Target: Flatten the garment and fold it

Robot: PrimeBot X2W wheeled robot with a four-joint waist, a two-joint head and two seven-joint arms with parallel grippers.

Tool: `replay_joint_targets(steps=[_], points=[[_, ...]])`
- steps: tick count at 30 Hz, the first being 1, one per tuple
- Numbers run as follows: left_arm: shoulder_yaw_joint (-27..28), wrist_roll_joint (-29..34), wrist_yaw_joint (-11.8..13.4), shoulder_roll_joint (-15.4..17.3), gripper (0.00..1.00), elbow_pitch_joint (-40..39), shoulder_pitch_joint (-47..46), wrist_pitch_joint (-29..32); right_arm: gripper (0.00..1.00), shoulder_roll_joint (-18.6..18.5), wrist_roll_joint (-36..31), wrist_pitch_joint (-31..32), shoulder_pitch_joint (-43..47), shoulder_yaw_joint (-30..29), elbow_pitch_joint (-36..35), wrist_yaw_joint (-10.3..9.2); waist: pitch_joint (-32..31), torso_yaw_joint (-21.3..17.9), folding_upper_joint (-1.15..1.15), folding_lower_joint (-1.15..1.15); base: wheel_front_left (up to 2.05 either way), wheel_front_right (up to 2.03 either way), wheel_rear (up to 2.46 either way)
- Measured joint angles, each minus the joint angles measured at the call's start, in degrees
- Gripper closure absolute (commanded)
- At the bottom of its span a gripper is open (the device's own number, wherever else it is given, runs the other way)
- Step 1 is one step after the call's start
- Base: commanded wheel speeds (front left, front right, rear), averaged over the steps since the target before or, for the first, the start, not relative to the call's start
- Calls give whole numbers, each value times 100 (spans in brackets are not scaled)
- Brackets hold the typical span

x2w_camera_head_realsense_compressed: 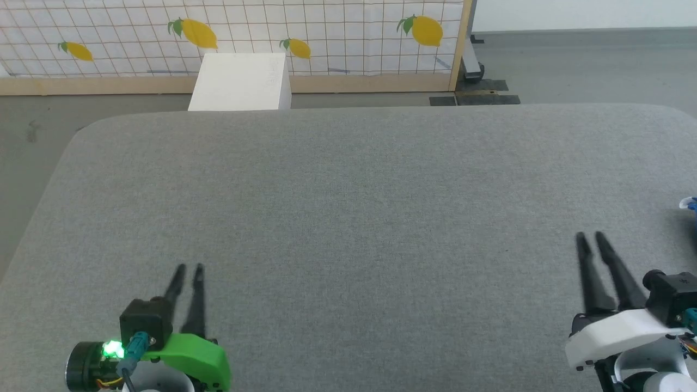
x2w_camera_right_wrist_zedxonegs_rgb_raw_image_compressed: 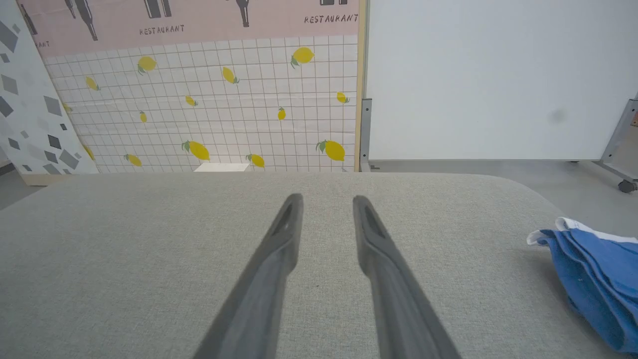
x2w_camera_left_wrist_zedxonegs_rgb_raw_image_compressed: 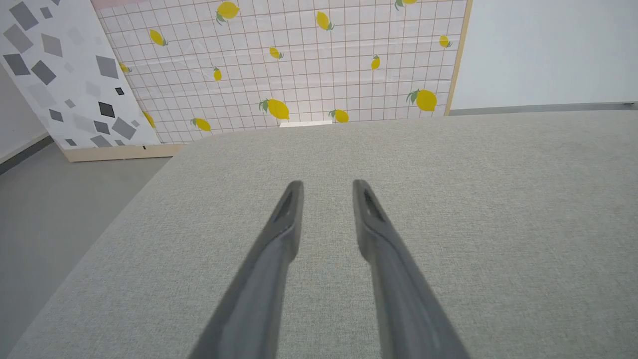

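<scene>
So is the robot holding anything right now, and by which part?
Nothing is held. The left end effector and right end effector are both empty; the blue shorts lie off to the right, untouched.

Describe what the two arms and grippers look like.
Both grippers have two long, dark grey tapered fingers. The left gripper sits on a bright green shell with a black block, a teal plug and a glowing green light. The right gripper has a white shell, a black block and a teal plug.
</scene>
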Motion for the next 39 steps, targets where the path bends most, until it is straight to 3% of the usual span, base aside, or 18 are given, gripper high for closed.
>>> replay_joint_targets(steps=[39], points=[[883,914,-700,-784,100,33,8,328,100,1,-127,19,-2,172,77,0,-2,96,0,0,0,0,0]])
